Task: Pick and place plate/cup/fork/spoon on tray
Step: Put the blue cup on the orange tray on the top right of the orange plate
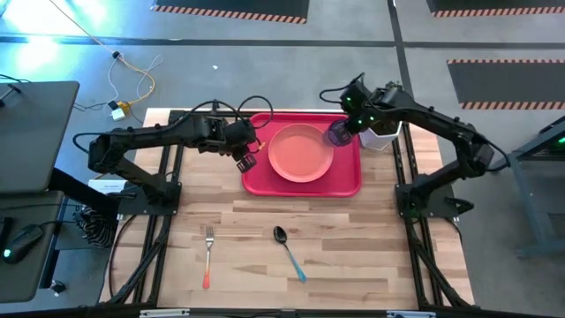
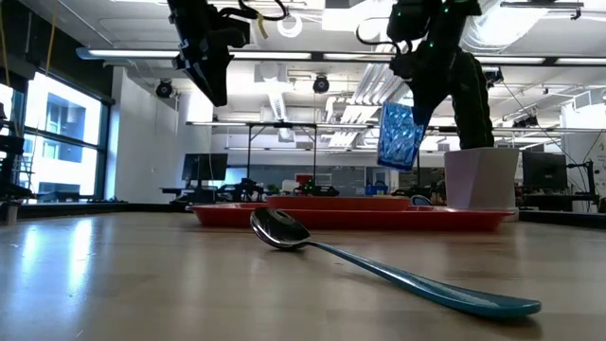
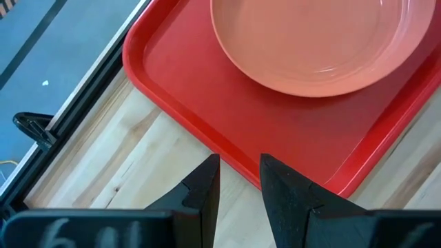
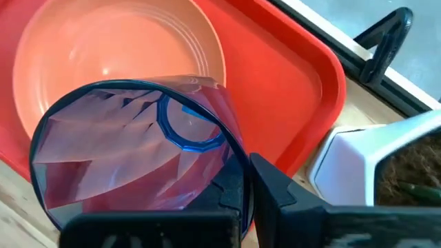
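Observation:
The salmon-pink plate (image 1: 301, 152) lies on the red tray (image 1: 259, 180) at the table's far middle. My right gripper (image 1: 346, 126) is shut on the translucent blue-purple cup (image 2: 400, 135) above the tray's far right corner. My left gripper (image 3: 239, 172) hovers over the tray's left edge, empty, its fingers a narrow gap apart. The orange-handled fork (image 1: 207, 255) and the blue-handled spoon (image 1: 290, 252) lie flat on the table's near part. My right gripper holds the cup by its wall near the rim (image 4: 233, 155). One finger (image 4: 275, 189) lies outside the wall; the other is inside the cup. The fingers come from above. The cup hangs tilted below them (image 2: 398, 142), clear of the tray.
A white pot (image 1: 381, 138) with a plant stands just right of the tray's far right corner, close to the cup. Bare wood lies between the tray and the fork and spoon. Dark arm frames run along both table sides.

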Motion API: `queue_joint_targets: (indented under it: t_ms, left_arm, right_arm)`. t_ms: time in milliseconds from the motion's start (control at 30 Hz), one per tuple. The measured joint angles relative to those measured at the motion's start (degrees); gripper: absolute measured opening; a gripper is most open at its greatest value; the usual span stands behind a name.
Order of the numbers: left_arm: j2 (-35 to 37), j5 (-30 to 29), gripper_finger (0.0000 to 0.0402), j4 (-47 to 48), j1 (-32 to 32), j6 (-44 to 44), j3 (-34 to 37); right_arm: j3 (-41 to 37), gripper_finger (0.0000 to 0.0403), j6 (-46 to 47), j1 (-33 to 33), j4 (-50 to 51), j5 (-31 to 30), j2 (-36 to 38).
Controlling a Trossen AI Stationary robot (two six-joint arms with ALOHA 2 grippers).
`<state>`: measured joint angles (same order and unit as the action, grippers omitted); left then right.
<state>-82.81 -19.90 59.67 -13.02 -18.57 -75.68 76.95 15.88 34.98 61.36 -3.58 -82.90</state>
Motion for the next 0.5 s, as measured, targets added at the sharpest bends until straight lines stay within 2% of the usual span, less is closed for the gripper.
queue_joint_targets:
  t_ms: [500]
  left_arm:
    - [0.0,0.0,0.0094,0.0,-0.1,-0.3,0.0]
  right_arm:
    - [0.0,0.0,-27.6,5.4,-5.3,2.3,-1.2]
